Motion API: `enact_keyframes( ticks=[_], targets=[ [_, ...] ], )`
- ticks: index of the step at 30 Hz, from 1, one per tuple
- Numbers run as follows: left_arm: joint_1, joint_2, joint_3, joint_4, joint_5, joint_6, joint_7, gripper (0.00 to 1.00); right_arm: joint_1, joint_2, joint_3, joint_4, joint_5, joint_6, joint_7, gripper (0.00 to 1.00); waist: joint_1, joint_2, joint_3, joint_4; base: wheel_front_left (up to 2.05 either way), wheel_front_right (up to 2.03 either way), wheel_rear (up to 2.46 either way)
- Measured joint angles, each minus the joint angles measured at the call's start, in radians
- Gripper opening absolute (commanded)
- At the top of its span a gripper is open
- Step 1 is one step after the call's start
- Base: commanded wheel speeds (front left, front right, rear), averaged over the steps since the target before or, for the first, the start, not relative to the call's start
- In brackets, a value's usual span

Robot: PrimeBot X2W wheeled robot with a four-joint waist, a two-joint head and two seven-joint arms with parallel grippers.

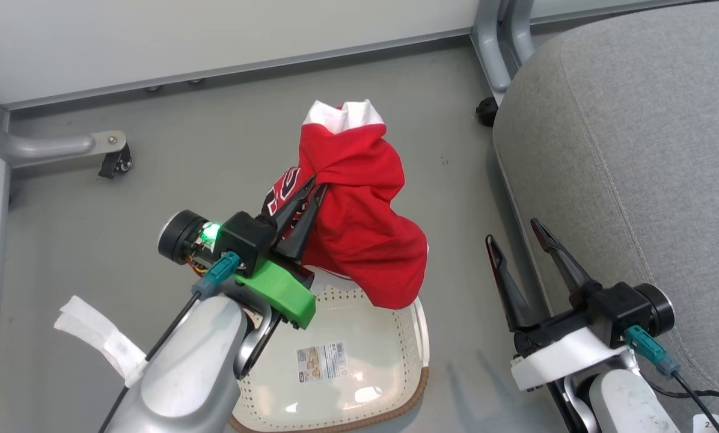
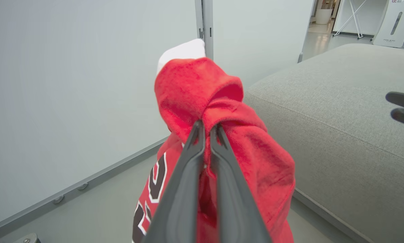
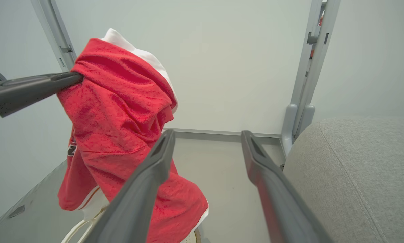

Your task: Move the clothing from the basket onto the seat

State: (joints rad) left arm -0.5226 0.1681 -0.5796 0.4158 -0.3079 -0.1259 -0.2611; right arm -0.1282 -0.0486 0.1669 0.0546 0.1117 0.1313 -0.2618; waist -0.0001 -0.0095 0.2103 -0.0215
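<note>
The clothing (image 1: 359, 228), a red jersey with black-and-white lettering and a white lining, hangs in the air over the basket (image 1: 359, 355), its lower hem at the basket's far rim. My left gripper (image 1: 315, 183) is shut on a fold near the top of the clothing (image 2: 222, 135). The cream perforated basket with a brown rim sits on the floor and holds nothing else that I can see. The grey seat (image 1: 636, 150) lies to the right. My right gripper (image 1: 514, 231) stands open beside the seat's edge, with nothing between its fingers (image 3: 161, 158). The clothing (image 3: 121, 128) hangs to its left.
A white wall panel with a grey base rail (image 1: 233, 66) runs along the back. Grey metal frame legs on castors stand at the far left (image 1: 116, 162) and beside the seat (image 1: 489, 108). A white strip of tape (image 1: 95, 337) sticks out from my left forearm.
</note>
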Motion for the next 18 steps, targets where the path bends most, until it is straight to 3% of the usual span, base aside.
enact_keyframes(
  ticks=[18],
  targets=[
    [-0.058,-0.016,0.034,-0.199,0.023,0.013,0.013,0.00,0.042,0.000,0.007,0.009,0.016,0.000,0.000,1.00,0.0000,0.0000,-0.093,0.005,0.00,0.00,0.00]
  ],
)
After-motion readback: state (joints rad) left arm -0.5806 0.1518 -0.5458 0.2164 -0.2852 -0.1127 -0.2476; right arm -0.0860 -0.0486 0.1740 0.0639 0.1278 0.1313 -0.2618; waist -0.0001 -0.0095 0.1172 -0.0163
